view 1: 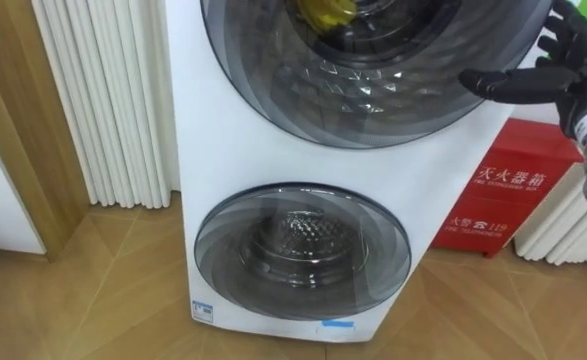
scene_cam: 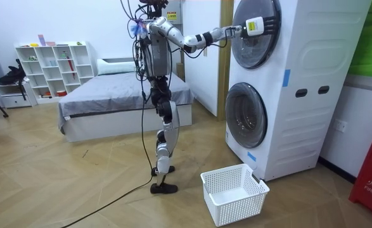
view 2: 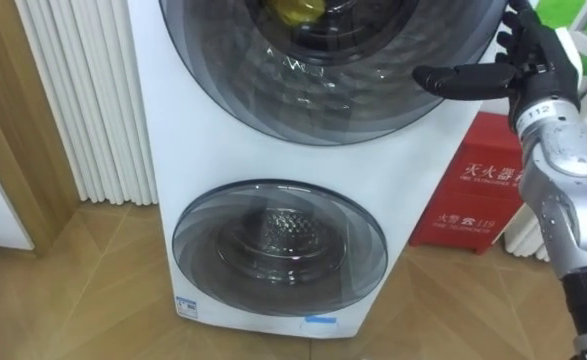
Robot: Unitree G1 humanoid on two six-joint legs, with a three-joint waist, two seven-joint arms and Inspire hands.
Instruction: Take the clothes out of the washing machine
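upper drum (view 1: 373, 85) — yellow cloth (view 1: 325, 10) inside | right hand (view 1: 570, 55) at its rim, fingers straight | basket (scene_cam: 239, 206) on floor

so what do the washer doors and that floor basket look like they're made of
Upper door and lower door: tinted see-through glass or plastic, glossy with reflections; the lower drum shows through. Basket: probably white plastic, from its moulded slotted walls.

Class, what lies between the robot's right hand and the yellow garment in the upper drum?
The upper drum's closed tinted door: the right hand is at its right edge and the yellow garment sits behind the glass, as the right eye view shows.
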